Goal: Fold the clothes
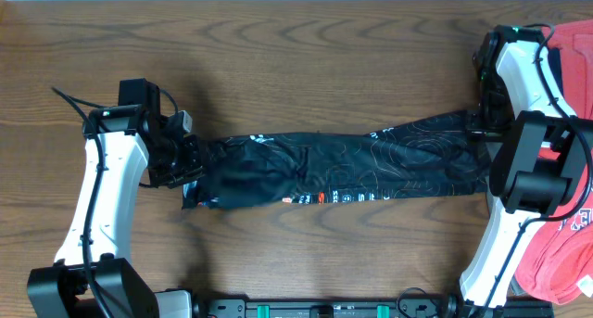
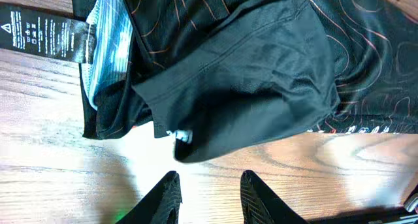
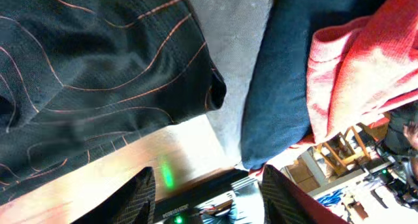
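The jersey [image 1: 352, 165] lay as a long flat band, apparently ready for folding; at its ends your left gripper [image 2: 209, 179] and right gripper [image 3: 208, 175] stood part-open, gripping nothing.

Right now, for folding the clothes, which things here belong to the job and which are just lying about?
Job: black jersey with orange contour lines; left gripper; right gripper; both open, holding nothing.
Lying about: red T-shirt; grey garment; navy garment, heaped on the right.

Jersey [image 1: 352, 165] across table [image 1: 278, 49], between left claw [image 2: 208, 194] and right claw [image 3: 212, 198]
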You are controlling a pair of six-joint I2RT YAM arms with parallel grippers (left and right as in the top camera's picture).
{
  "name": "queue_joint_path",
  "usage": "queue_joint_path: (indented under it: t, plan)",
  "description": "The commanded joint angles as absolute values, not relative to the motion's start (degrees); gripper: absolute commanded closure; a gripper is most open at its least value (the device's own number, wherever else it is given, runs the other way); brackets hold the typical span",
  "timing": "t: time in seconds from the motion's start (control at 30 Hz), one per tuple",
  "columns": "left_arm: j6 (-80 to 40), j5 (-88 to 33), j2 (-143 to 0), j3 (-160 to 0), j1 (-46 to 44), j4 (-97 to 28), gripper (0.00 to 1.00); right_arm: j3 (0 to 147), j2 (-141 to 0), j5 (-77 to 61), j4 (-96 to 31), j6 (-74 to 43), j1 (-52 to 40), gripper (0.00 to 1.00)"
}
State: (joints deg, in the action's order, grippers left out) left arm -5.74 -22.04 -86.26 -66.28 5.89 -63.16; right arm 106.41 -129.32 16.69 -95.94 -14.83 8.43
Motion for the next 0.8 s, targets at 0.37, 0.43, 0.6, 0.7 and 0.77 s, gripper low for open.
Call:
queue_joint_path:
  t: [0.37, 0.43, 0.6, 0.7, 0.77]
  plan:
    - [-5.15, -21.12, -86.50, -65.80, 5.96, -55.29, 0.58, 106.24, -129.23, 5.32, -89.95, -5.04, 8.99, 0.48]
    - [-5.19, -21.17, -87.15, -65.43, 5.96, -53.41, 0.58, 106.17, -129.23, 5.21, -89.06, -5.06, 8.99, 0.48]
    - [-5.17, -21.39, -90.65, -63.77, 5.04, -50.37, 0.56, 106.15, -129.23, 5.26, -88.38, -5.06, 8.99, 0.48]
    - [-5.15, -21.39, -93.56, -63.59, 3.79, -49.36, 0.51, 106.15, -129.23, 5.26, -88.23, -5.06, 8.99, 0.48]
    - [-5.15, -21.34, -95.50, -63.59, 2.94, -48.80, 0.51, 106.15, -129.23, 5.26, -88.25, -5.06, 8.99, 0.48]
